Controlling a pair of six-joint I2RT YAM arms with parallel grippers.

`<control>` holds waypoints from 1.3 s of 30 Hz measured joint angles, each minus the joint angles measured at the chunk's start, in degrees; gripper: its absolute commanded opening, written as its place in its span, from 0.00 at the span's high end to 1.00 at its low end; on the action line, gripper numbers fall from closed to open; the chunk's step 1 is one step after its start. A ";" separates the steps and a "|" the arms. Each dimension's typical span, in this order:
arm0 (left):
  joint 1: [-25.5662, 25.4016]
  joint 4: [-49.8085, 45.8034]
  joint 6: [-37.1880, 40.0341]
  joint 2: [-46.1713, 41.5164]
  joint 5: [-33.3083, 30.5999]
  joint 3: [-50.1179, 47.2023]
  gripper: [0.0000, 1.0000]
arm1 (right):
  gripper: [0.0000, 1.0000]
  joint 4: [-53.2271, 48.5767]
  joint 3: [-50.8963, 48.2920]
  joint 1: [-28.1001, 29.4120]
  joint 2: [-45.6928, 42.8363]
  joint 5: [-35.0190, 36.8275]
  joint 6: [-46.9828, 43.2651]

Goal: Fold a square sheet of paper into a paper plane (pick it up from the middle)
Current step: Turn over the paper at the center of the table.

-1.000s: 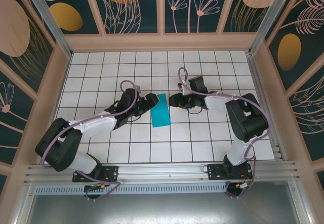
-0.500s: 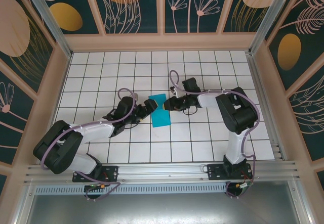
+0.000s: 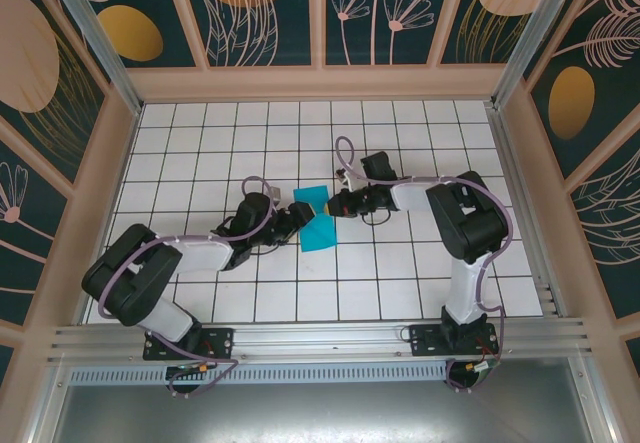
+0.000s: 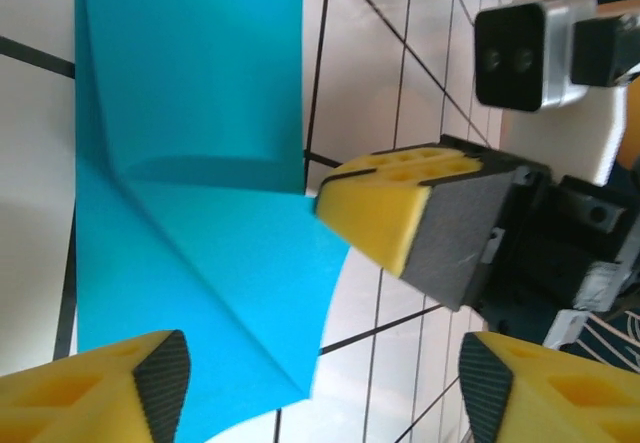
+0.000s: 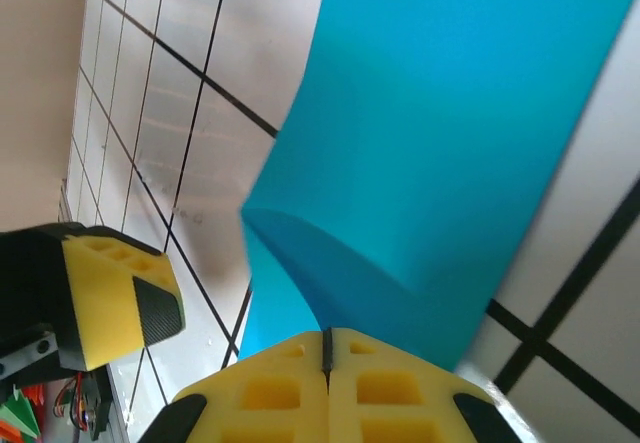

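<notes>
Two yellow fingers of your right gripper (image 5: 325, 351) are pressed tight together. They pinch the lifted edge of the square sheet of paper (image 5: 450, 143). Your left gripper (image 4: 320, 393) has its jaws spread wide and holds nothing, just beside the sheet. The blue sheet lies on the white tiled table (image 3: 400, 263), between both arms.

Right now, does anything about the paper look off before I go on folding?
Yes: the paper is not flat. Its far flap bows upward where the shut right hand appears to pinch its edge, and it lies askew to the grid of the tiled table. The left hand is open beside it.
</notes>
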 measured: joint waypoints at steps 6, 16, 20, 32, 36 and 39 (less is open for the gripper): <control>-0.02 0.20 -0.48 2.95 0.24 1.73 0.39 | 1.00 1.09 -1.09 -1.51 -0.02 -0.02 1.49; -0.09 0.31 0.20 8.04 1.27 6.51 0.45 | 1.00 1.53 -1.14 -1.70 -0.02 -0.02 2.21; -0.11 0.17 2.49 10.73 2.12 8.87 0.51 | 0.90 1.70 -1.29 -1.99 -0.04 -0.04 2.45; -0.09 -0.15 9.81 13.66 3.23 10.45 0.77 | 0.42 4.50 -7.04 -6.60 -12.66 4.85 9.68; -0.11 -0.17 11.85 13.88 2.97 10.97 0.87 | 0.35 3.98 -9.05 -8.39 -19.98 10.16 11.37; -0.11 -0.76 13.55 13.88 2.12 11.32 0.92 | 0.33 2.58 -9.94 -8.76 -24.74 14.45 12.50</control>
